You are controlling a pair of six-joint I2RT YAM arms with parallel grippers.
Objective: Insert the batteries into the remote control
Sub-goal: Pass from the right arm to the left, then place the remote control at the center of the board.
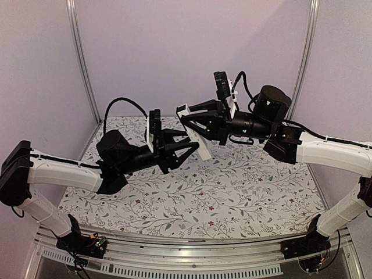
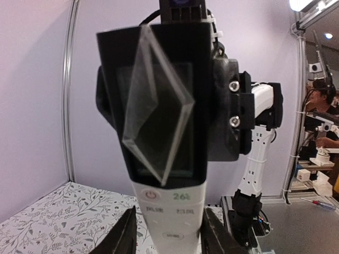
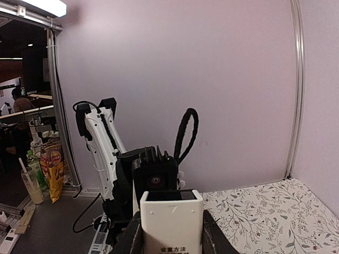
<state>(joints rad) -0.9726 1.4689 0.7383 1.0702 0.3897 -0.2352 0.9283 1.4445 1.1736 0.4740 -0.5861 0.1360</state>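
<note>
- We see the remote control (image 1: 203, 150) held up in the air between the two arms, above the floral-patterned tabletop (image 1: 232, 192) and touching no part of it.
- The right gripper (image 1: 186, 114) comes in from the right. Its jaws are clamped on the remote's upper end, one on each long side.
- In the right wrist view the remote (image 3: 170, 222) shows us its plain white back, with a few lines of printed text. The right gripper (image 3: 170, 233) hugs both of its edges.
- The left gripper (image 1: 190, 145) reaches in from the left to the remote's lower end.
- In the left wrist view the remote (image 2: 169, 211) faces us (dark display above, a red power button and green digits below). The left gripper (image 2: 169, 235) has a jaw close on either side of the white button section.
- We cannot tell whether the left jaws press on the remote or stand just off it, since the edges run together in the picture.
- From above, the remote stands tilted, with one end up and the other down toward the tabletop.
</note>
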